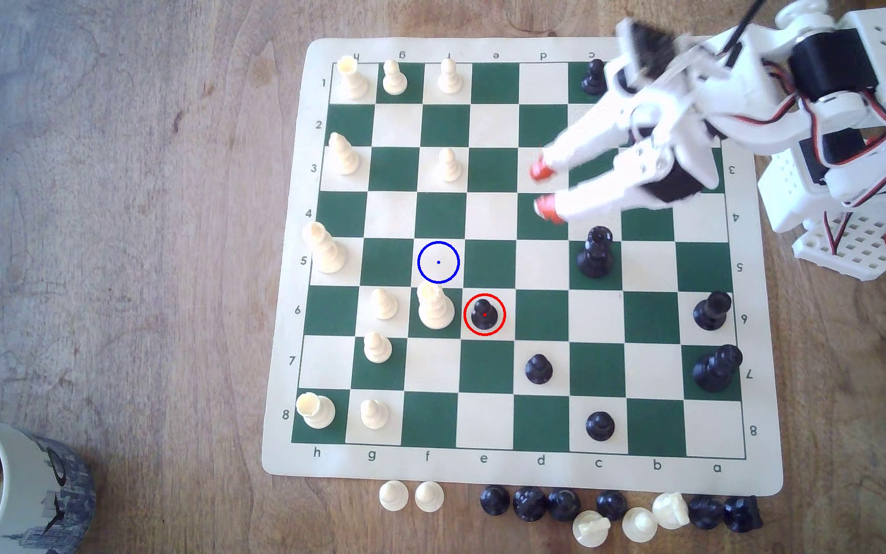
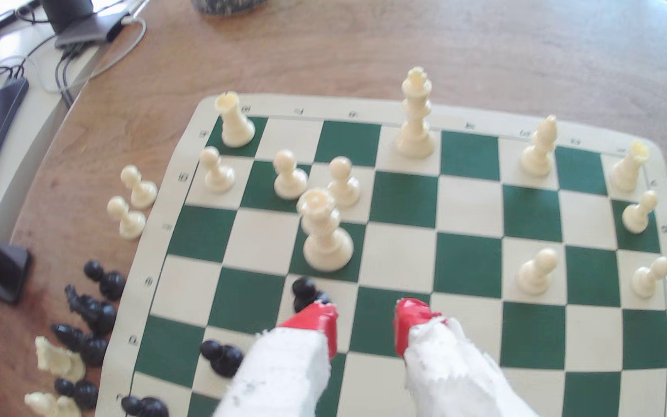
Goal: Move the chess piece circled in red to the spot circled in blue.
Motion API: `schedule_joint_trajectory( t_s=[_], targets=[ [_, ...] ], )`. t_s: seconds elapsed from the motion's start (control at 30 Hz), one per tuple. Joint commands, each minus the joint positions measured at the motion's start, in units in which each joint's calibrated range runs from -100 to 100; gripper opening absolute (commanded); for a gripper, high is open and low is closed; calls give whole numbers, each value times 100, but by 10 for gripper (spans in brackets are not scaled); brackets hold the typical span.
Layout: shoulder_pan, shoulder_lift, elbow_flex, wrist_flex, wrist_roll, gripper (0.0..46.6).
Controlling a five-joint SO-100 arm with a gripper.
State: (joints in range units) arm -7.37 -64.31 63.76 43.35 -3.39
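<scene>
Approach step: fingers reaching toward the ringed black pawn

In the exterior view the gripper (image 1: 543, 189) is hovering right of centre in the upper half, its red-tipped fingers (image 1: 541, 171) spread apart and carrying nothing. The red-circled black pawn (image 1: 484, 313) is standing low of centre on a cream square, just beside a cream queen (image 1: 434, 306). The blue-ringed cream square (image 1: 438, 262) is lying bare up-left of it. Next, judging from this, the fingers need lowering around the pawn without nudging the queen.

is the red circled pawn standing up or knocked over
Upright. The black pawn stands on its base in its cream square, round head on top, beside the cream queen. The open gripper is not touching it.
</scene>
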Motion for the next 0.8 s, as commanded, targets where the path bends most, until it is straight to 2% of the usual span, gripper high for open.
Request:
schedule_joint_trajectory(
  t_s=[0.0,0.1,0.13,0.43,0.77],
  targets=[
    [-526,1295,-1562,604,-220,115],
    [-674,1864,-1861,555,-420,116],
    [-760,2212,-2024,506,-567,118],
    [-721,3799,-2913,375,-1031,142],
    [-448,5191,-3711,293,-1050,146]
  ],
)
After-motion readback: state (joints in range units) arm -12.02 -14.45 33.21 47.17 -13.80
